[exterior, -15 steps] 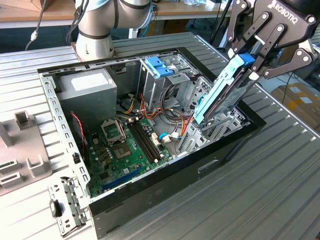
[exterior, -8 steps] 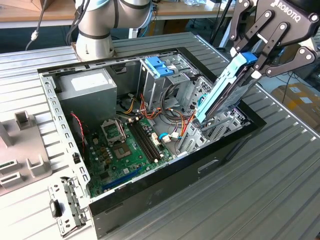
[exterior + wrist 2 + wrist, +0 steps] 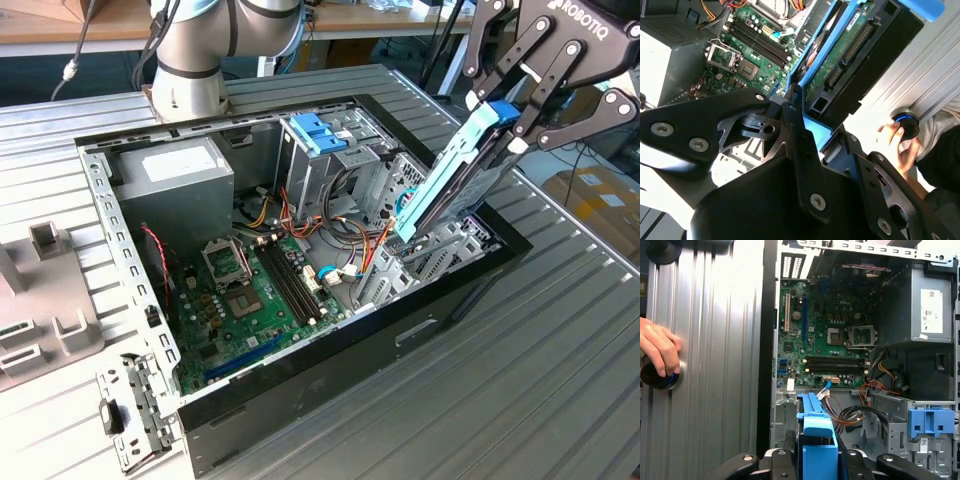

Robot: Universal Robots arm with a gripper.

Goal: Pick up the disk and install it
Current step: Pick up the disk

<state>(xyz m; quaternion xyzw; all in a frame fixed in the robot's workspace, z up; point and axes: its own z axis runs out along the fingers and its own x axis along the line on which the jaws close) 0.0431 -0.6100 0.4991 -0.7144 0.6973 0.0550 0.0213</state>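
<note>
**Item:** disk, one, a dark hard drive with blue side rails.

**Location:** in the air over the corner of the open computer case at the exterior view's right.

**Attitude:** steeply tilted. The long axis runs from the upper end, in the gripper, down to the lower end. That end points into the metal drive bay inside the case (whether it touches the bay, I cannot tell from here). The second wrist view shows its green circuit-board face.

**Grip:** the fingers pinch the disk's upper end, pressed against it from both sides.

**Also in the case:**
- motherboard, lying flat on the floor of the case
- grey power supply with a white sticker, in the far corner
- light-blue latch piece, on top of a cage near the middle

**Surroundings:**
- ribbed metal table, under the case
- a person's hand on a dark round knob on the table beside the case, well apart from the disk
</note>
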